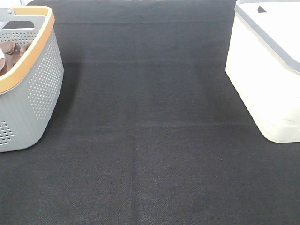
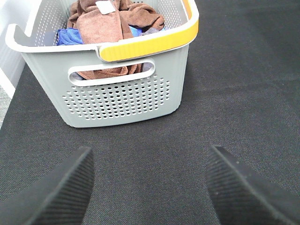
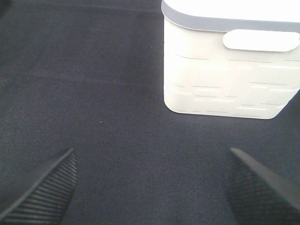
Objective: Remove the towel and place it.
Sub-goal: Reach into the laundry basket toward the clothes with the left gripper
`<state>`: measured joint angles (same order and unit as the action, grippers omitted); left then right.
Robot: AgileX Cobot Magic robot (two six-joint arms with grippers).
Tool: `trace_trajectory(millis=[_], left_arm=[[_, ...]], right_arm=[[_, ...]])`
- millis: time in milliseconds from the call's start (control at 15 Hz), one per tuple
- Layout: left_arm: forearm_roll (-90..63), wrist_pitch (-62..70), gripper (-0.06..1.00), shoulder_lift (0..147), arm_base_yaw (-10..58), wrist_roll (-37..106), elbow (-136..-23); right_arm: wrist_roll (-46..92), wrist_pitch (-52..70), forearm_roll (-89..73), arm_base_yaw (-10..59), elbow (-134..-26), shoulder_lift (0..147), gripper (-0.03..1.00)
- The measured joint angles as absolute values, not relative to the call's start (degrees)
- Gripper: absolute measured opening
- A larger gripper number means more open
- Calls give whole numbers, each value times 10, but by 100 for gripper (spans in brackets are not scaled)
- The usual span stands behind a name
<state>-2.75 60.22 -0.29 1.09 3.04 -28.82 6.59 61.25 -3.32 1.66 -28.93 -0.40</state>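
The towel point(image 2: 101, 23), reddish-brown with a small white tag point(image 2: 106, 8), lies crumpled on top of the pile inside the grey perforated basket point(image 2: 117, 93). In the exterior high view only a brown patch of cloth point(image 1: 11, 54) shows over the basket's orange-trimmed rim at the far left. My left gripper point(image 2: 150, 187) is open above the black mat, a short way in front of the basket's handle side, with nothing between its fingers. My right gripper point(image 3: 150, 187) is open and empty too, facing the white bin point(image 3: 225, 84). Neither gripper appears in the exterior high view.
A blue cloth point(image 2: 68, 36) lies beside the towel, and more brown fabric point(image 2: 108, 72) shows through the handle slot. The basket point(image 1: 42, 84) stands at the mat's left edge and the white bin point(image 1: 267, 79) at the right. Black mat point(image 1: 150, 140) lies between them.
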Motion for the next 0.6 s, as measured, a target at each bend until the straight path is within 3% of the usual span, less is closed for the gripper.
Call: trace_trajectory(millis=[600], left_arm=[[-28,602,65,-3,11,30,-288]], right_arm=[[66,612,-33,17,-289,-4,80]])
